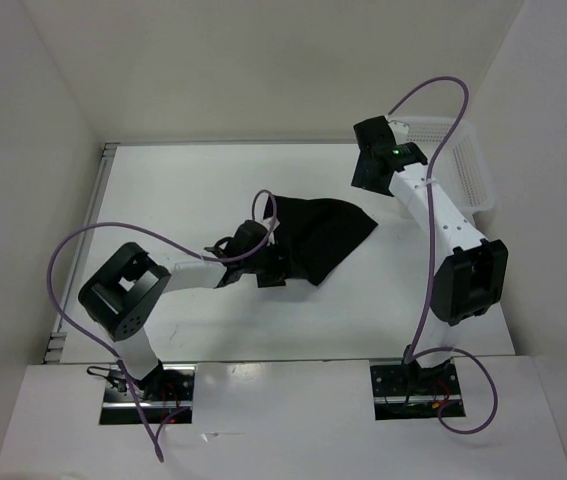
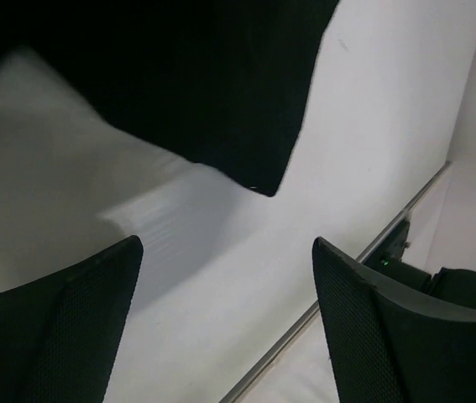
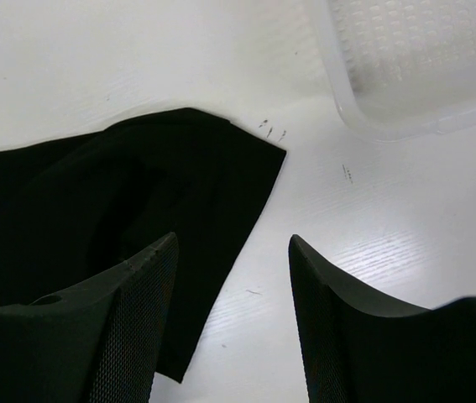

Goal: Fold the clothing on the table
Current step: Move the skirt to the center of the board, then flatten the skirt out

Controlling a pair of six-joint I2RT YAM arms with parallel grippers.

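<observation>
The black clothing (image 1: 318, 238) lies partly spread on the white table (image 1: 183, 190), with one corner pointing right. My left gripper (image 1: 261, 265) sits at its lower left edge. In the left wrist view that gripper (image 2: 225, 242) is open over bare table, and the clothing (image 2: 196, 84) lies just beyond its fingertips. My right gripper (image 1: 368, 178) hovers above the garment's right corner. In the right wrist view it (image 3: 232, 238) is open with nothing between its fingers. Its left finger (image 3: 128, 311) hangs over the clothing (image 3: 112, 193) edge, its right finger over table.
A white perforated basket (image 1: 463, 160) stands at the back right of the table, also seen as the basket (image 3: 414, 59) in the right wrist view. The table's metal rim (image 2: 338, 290) runs well clear of the left gripper. White walls enclose the table on the left, back and right.
</observation>
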